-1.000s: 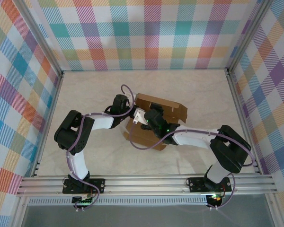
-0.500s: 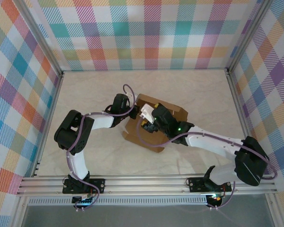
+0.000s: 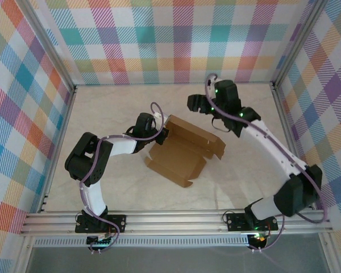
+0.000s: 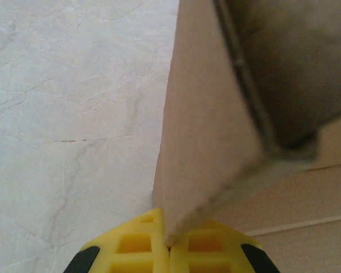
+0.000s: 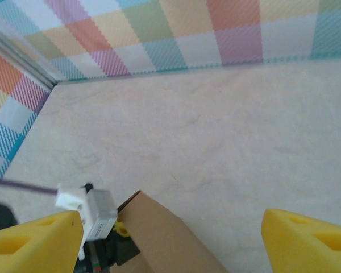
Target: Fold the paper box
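- Pinching a raised wall of the paper box [image 3: 184, 151], the left end effector [image 4: 169, 245] sits at its left side.
- The right end effector [image 3: 195, 104], spread wide, hovers apart beyond its far edge.

You are working in a robotics lab cell, not a home or a shop. The worktop [image 3: 102, 114] is a pale marble-patterned board, closed in on three sides by walls [image 3: 176, 40] of bright plaid cloth set on aluminium posts [image 3: 46, 41]. A slotted aluminium rail [image 3: 170, 222] runs along the near edge. Your left arm [image 3: 90, 160] and right arm [image 3: 267, 145] are bolted to it, with purple cable [image 3: 153, 103] strung along them. The left tool [image 4: 169, 250] and right tool [image 5: 170, 242] have yellow lattice-moulded fingers [image 5: 28, 244].
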Robot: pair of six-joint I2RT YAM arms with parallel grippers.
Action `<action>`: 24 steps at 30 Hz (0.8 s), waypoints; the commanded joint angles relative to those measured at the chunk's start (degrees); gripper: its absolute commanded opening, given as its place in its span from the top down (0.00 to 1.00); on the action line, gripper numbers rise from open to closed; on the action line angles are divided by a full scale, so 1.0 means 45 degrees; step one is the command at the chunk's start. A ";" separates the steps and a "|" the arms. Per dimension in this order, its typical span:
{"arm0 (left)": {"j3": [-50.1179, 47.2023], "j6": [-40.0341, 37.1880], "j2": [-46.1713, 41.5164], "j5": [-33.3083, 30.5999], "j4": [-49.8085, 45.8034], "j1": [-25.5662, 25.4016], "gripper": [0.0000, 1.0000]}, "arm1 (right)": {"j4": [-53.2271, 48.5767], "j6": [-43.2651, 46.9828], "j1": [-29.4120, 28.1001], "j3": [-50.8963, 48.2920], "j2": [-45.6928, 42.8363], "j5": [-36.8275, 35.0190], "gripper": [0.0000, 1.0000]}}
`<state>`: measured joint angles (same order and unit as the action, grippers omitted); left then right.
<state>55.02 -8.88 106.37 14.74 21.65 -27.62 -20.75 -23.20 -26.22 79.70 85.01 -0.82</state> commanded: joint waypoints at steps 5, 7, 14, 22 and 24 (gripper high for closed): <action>-0.0197 -0.0408 -0.0337 0.0631 -0.0242 -0.0113 0.95 | -0.1156 -0.1149 0.0558 0.1167 0.3029 0.4656 0.27; -0.0216 -0.0372 -0.0322 0.0670 -0.0222 -0.0112 0.94 | -0.0752 -0.1152 0.0553 0.1356 0.3675 0.5744 0.31; -0.0096 -0.0136 -0.0162 0.0684 -0.0177 -0.0113 0.93 | -0.0489 -0.1101 0.0543 0.1906 0.5444 0.7423 0.40; 0.0014 0.0334 -0.0069 0.0709 -0.0194 -0.0101 0.91 | -0.0389 -0.0977 0.0555 0.2057 0.6264 0.8111 0.47; -0.0095 0.0610 -0.0099 0.0739 0.0103 -0.0112 0.91 | -0.0454 -0.0977 0.0553 0.2059 0.6303 0.8136 0.50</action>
<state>55.00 -8.40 106.32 16.49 21.26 -27.62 -22.74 -28.10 -23.49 87.72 112.68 33.41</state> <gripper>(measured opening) 0.093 0.516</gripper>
